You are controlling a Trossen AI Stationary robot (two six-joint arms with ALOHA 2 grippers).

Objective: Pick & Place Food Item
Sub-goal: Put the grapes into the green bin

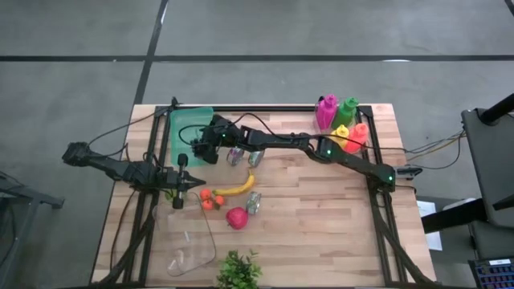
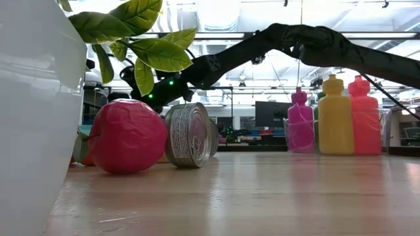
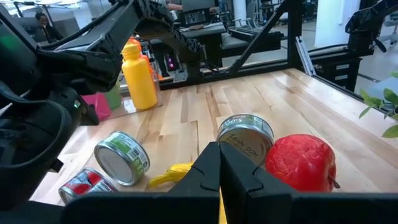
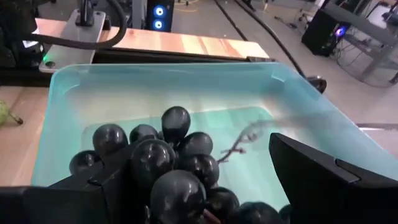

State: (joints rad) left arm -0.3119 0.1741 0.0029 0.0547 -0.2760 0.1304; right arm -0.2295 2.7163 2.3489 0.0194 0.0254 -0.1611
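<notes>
The grapes (image 4: 177, 168), a glossy dark bunch of round berries on a thin stem, lie in the teal bin (image 4: 74, 93) between the right gripper's (image 4: 205, 180) spread jaws. They look light, smooth, easily bruised; best taken around the cluster. The left gripper (image 1: 181, 181), jaws pressed together, waits over the wooden tabletop (image 1: 321, 233).

- Four bottles (image 1: 342, 122) are standing bunched at my table's (image 1: 321, 233) far right corner: pink, green, yellow, orange.
- Banana (image 1: 235, 188) is lying mid-table, w/ small orange fruits (image 1: 210, 199) just beside its left end.
- Red apple (image 1: 236, 217) is sitting next to a tipped can (image 1: 254, 202).
- Another can (image 1: 234, 156) is lying farther back.
- Leafy plant (image 1: 238, 270) is standing at the near edge in a white pot (image 2: 26, 118).
- Clear plastic tub (image 1: 193, 257) is lying left of it.
</notes>
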